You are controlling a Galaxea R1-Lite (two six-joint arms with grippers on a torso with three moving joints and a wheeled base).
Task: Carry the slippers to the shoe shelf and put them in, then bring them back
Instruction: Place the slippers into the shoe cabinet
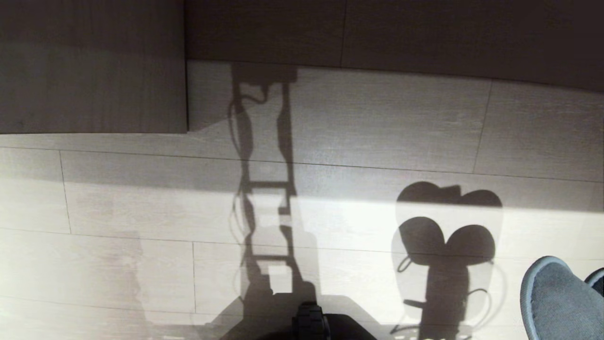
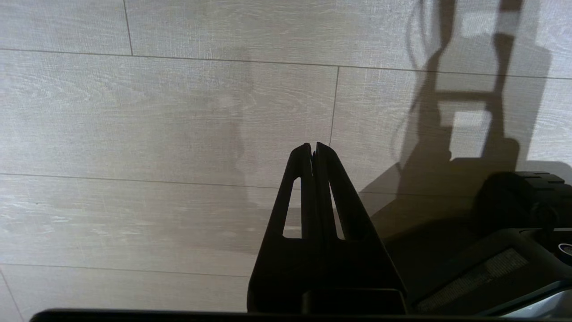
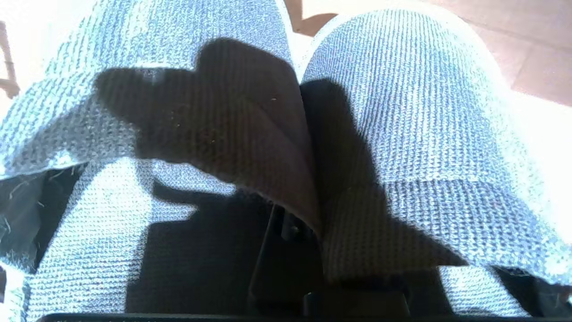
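Both grey knitted slippers (image 3: 402,112) fill the right wrist view, their inner edges pressed together. My right gripper (image 3: 308,223) is shut on those edges, its fingertips buried in the fabric. In the head view the rounded toe of one slipper (image 1: 552,297) pokes in at the lower right corner, above the floor, with a sliver of the other (image 1: 597,281) beside it; the right gripper itself is outside that view. My left gripper (image 2: 313,150) hangs over bare floor, shut and holding nothing. The shoe shelf is out of view.
Pale wood-plank floor (image 1: 141,212) spreads ahead, lit by sun and crossed by my own shadow and the slippers' shadow (image 1: 446,236). A dark wooden panel (image 1: 89,66) stands at the far left, a dark strip along the back. My base (image 1: 311,323) shows at the bottom.
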